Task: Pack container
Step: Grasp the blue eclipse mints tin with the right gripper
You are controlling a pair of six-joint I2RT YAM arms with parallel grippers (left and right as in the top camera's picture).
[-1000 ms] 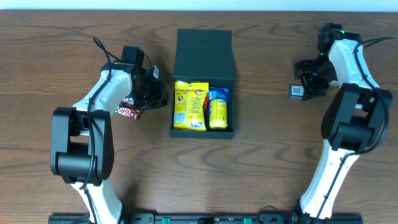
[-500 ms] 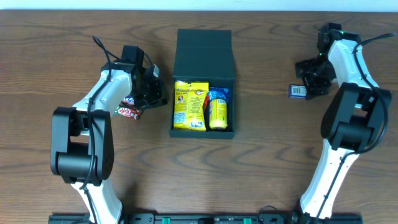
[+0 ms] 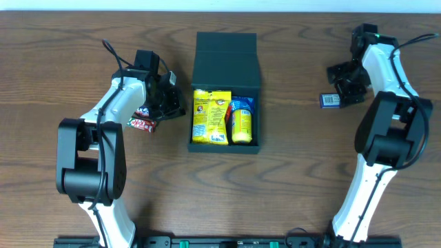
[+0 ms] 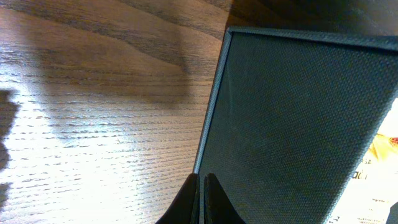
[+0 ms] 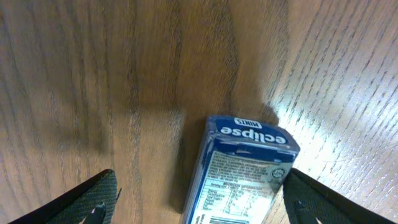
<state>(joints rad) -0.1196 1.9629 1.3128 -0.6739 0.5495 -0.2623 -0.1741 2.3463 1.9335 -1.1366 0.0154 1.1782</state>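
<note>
The dark teal-green container (image 3: 226,58) lies open at the table's middle, lid flap folded back. It holds a yellow packet, a blue packet and a yellow canister. My left gripper (image 3: 173,105) is shut and empty beside the container's left wall (image 4: 292,118); its fingertips (image 4: 203,186) touch each other. A red-and-white candy bar (image 3: 142,122) lies on the table under the left arm. My right gripper (image 3: 343,88) is open at the far right, its fingers either side of a blue Eclipse mints pack (image 5: 239,168), which also shows in the overhead view (image 3: 330,100).
Wooden table (image 3: 289,172) all around. Both arm bases stand at the front edge, left (image 3: 86,179) and right (image 3: 375,158).
My right gripper has shifted slightly toward the far side over the mints pack. The left arm has not moved.
</note>
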